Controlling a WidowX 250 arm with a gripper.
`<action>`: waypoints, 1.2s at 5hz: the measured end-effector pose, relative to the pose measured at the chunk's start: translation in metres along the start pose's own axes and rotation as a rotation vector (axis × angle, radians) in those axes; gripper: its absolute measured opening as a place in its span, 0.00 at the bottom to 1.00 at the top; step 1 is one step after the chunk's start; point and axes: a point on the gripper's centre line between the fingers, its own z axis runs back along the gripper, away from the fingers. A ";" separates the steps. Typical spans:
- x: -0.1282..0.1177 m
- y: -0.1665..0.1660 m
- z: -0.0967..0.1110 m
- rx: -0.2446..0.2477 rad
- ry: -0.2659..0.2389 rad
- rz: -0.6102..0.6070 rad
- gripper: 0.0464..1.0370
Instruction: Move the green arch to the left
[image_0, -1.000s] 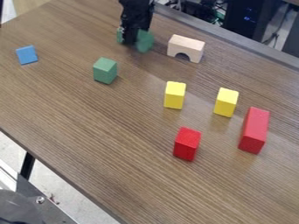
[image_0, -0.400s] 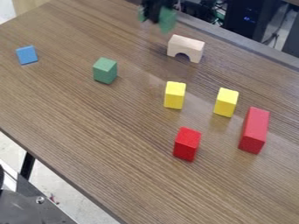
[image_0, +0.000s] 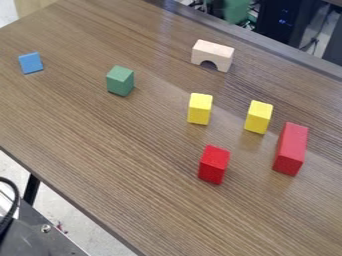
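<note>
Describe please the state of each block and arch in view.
Green arch: off the table, partly cut off by the view's top edge.
Wooden arch: standing on its legs, opening down.
Long red block: standing on end on the table.
Short red block: on the table.
Green block: on the table.
Blue block: on the table.
Yellow blocks: on the table, apart.

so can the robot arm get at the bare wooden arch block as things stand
Probably not right now: it seems busy with the green arch block raised at the top edge. Otherwise, no block touches the bare wooden arch block.
</note>
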 end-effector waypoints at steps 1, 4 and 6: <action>-0.043 -0.012 0.021 -0.072 0.040 -0.231 0.52; -0.140 0.003 0.050 -0.205 0.175 -0.622 0.52; -0.178 0.001 0.039 -0.146 0.501 -0.700 0.52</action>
